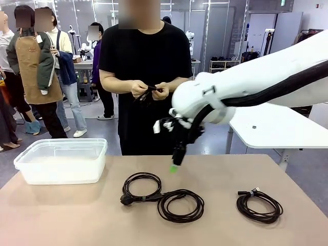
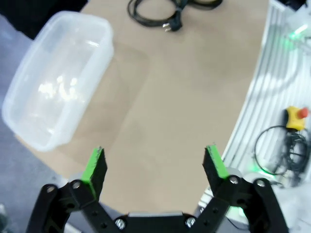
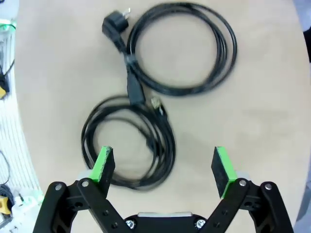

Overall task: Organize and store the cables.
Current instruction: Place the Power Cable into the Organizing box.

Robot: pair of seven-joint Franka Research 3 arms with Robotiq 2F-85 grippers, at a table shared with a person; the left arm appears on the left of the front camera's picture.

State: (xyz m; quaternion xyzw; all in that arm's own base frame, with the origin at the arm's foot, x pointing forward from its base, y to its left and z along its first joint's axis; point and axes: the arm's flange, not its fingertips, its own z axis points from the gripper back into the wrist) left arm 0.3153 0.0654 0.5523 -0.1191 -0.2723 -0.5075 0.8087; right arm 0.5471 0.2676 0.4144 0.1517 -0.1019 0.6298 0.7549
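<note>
Three coiled black cables lie on the tan table: one with a chunky plug, a larger coil touching it, and a third off to the right. My right gripper hangs open well above the table behind the middle pair. From its wrist I look down on the plug coil and the nearer coil, which lies partly under one finger. My left gripper is open and holds nothing, above bare table beside the clear bin. The person's hands hold another black cable.
A clear plastic bin stands at the table's far left with nothing in it. The person stands at the far edge, behind the middle of the table. A white table is at the right, beyond this one. A plugged cable lies past the left gripper.
</note>
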